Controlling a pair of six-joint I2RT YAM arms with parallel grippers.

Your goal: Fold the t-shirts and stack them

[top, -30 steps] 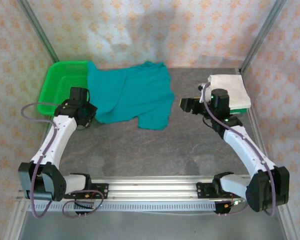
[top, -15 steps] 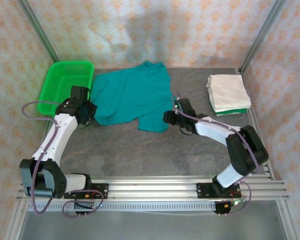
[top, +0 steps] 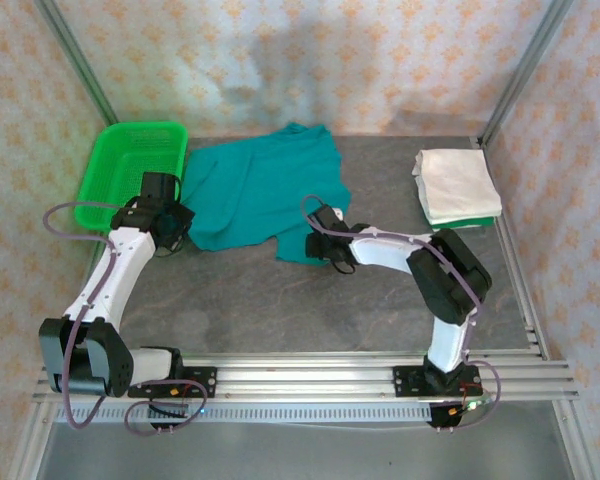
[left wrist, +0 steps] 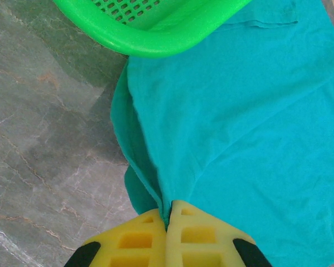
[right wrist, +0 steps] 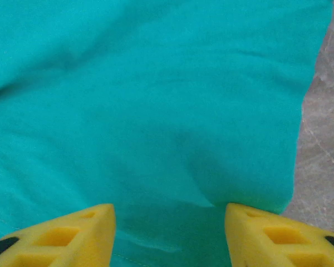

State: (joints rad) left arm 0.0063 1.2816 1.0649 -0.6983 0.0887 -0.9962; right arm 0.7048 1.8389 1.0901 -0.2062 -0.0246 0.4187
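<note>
A teal t-shirt (top: 265,190) lies spread across the back middle of the table, its upper left part draped against a green basket. My left gripper (top: 178,228) is shut on the shirt's lower left edge; in the left wrist view the yellow pads (left wrist: 139,239) pinch a fold of teal cloth (left wrist: 239,111). My right gripper (top: 315,245) hovers open over the shirt's lower right corner, and the teal fabric (right wrist: 156,100) lies between its spread fingertips (right wrist: 78,231). A folded white t-shirt (top: 457,183) rests on a folded green one (top: 468,222) at the right.
The green plastic mesh basket (top: 115,165) stands at the back left, its rim (left wrist: 156,39) close to my left gripper. Metal frame posts (top: 520,70) and patterned walls enclose the table. Bare grey tabletop (top: 280,300) lies in front of the shirt.
My right arm has swung left from the folded stack to the teal shirt's lower right corner. The left gripper has stayed holding the shirt's edge.
</note>
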